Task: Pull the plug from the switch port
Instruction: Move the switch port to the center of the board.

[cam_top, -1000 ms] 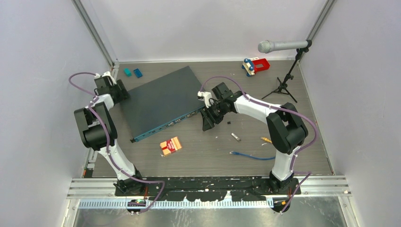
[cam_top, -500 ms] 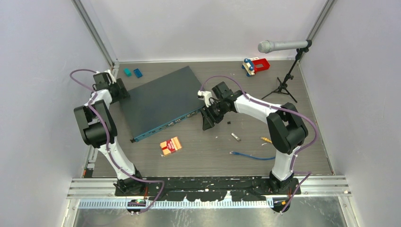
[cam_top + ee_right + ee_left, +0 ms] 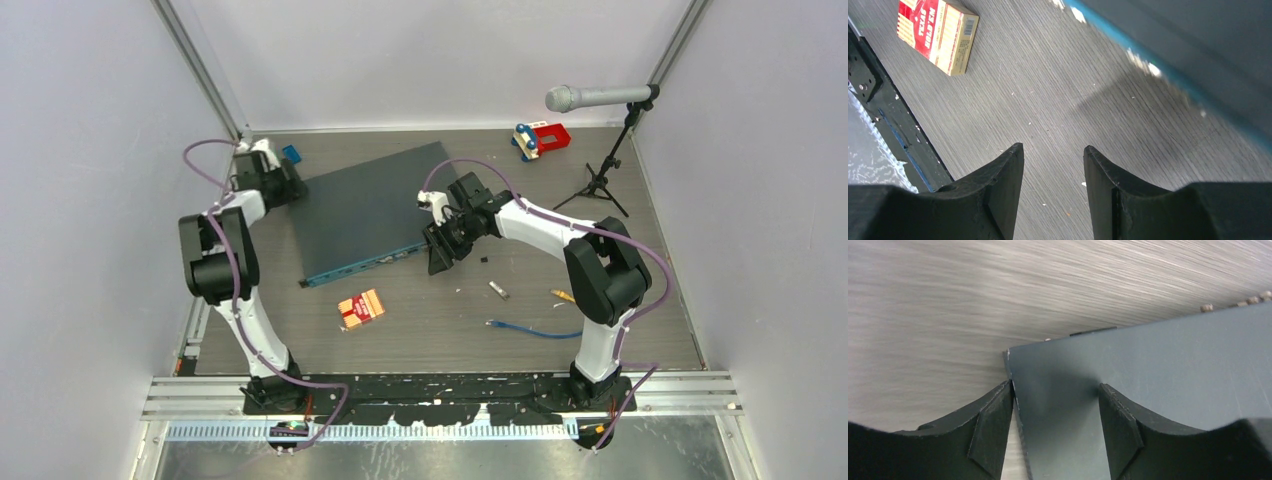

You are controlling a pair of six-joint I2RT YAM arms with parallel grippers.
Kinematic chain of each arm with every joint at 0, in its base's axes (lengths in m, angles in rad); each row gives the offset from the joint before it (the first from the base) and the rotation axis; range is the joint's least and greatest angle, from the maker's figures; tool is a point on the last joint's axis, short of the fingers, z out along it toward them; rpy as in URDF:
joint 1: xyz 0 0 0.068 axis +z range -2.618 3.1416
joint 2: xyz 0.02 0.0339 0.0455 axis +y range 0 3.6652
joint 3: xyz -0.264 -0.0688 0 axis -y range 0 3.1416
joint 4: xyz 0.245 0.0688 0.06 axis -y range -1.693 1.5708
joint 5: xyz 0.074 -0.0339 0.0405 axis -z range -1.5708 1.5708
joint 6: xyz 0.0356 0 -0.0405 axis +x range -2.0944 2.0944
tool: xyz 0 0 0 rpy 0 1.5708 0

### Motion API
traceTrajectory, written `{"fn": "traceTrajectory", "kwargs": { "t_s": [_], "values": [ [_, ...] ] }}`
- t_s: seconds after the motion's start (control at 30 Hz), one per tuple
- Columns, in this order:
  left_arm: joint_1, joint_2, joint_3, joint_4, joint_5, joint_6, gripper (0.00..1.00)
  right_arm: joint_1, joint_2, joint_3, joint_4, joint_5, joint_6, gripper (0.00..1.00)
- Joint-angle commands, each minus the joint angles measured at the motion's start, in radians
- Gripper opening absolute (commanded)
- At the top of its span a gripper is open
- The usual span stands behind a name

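The switch lies flat on the table, dark slate top, teal front edge toward me. My left gripper is open at its back left corner. In the left wrist view one finger is beside the edge of the switch and the other is over its top. My right gripper is open and empty just off the front right corner. In the right wrist view it hangs over bare table, with the blurred teal edge at upper right. I cannot make out a plug in the sockets.
A red and yellow box lies in front of the switch, also in the right wrist view. A loose blue cable lies near the right arm's base. A microphone on a stand and a red toy are at the back right.
The switch has slid to the right and turned, with the left gripper moving right at its back left corner. The right gripper has hardly moved.
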State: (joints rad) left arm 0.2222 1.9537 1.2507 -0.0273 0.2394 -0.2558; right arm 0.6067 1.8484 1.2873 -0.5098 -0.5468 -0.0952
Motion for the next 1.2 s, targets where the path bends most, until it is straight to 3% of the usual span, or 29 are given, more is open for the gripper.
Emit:
{"fn": "traceTrajectory", "kwargs": {
  "t_s": [0.0,0.4,0.5,0.67,0.97,1.17],
  "values": [
    [-0.254,0.111,-0.098,-0.249,0.48,-0.15,0.0,-0.003,-0.021,0.036,-0.007,0.01,0.0,0.53],
    [-0.266,-0.036,-0.15,-0.239,0.303,-0.103,0.0,-0.023,-0.02,0.015,-0.014,0.153,-0.022,0.52],
    [-0.262,-0.077,-0.16,-0.239,0.265,-0.065,0.05,-0.058,-0.042,0.006,-0.048,0.153,-0.046,0.52],
    [-0.254,-0.13,-0.142,-0.239,0.235,0.006,0.29,-0.08,-0.138,-0.056,-0.099,0.179,-0.136,0.52],
    [-0.254,-0.166,-0.05,-0.138,0.238,0.129,0.68,-0.076,-0.274,-0.219,-0.009,0.271,-0.055,0.49],
    [-0.267,-0.078,0.084,-0.091,0.313,0.147,0.86,0.074,-0.299,-0.297,0.139,0.423,0.005,0.48]
  ]
}}
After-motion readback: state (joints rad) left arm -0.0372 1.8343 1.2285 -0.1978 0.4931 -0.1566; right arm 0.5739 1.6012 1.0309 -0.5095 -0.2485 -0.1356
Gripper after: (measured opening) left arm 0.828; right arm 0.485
